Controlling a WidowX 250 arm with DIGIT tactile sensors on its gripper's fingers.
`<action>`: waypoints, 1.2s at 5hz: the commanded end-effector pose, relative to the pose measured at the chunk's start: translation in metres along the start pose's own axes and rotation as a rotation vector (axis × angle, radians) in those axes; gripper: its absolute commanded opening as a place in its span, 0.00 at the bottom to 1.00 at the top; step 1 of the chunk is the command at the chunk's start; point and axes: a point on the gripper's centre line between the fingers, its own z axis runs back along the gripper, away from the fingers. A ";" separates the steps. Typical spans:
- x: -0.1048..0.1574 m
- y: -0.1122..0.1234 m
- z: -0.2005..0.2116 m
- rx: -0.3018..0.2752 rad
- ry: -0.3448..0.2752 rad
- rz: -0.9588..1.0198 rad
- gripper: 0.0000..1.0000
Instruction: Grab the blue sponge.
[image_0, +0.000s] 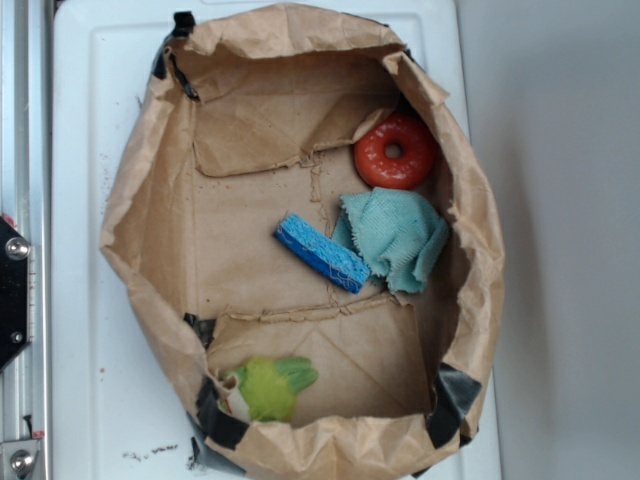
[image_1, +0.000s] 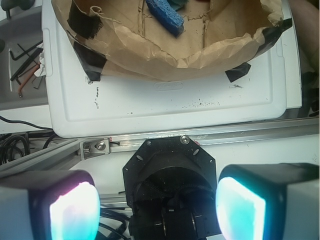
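Lying in paper bag (image_0: 150, 200), blue sponge (image_0: 322, 252); claw (image_1: 157, 205) open, well apart.

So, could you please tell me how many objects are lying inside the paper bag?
4: red ring top right, teal cloth below it, blue sponge touching the cloth's left, green toy bottom left. None appear hidden.

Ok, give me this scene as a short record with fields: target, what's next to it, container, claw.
target: blue sponge, lying flat on the bag floor
neighbour: teal cloth, right beside the sponge
other items: red ring, green plush toy
container: open brown paper bag on a white tray
claw: open, outside the bag, holding nothing
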 end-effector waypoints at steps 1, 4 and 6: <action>0.000 0.000 0.000 0.000 0.000 0.000 1.00; 0.141 0.041 -0.051 0.074 -0.226 -0.266 1.00; 0.154 0.059 -0.125 0.074 -0.226 -0.331 1.00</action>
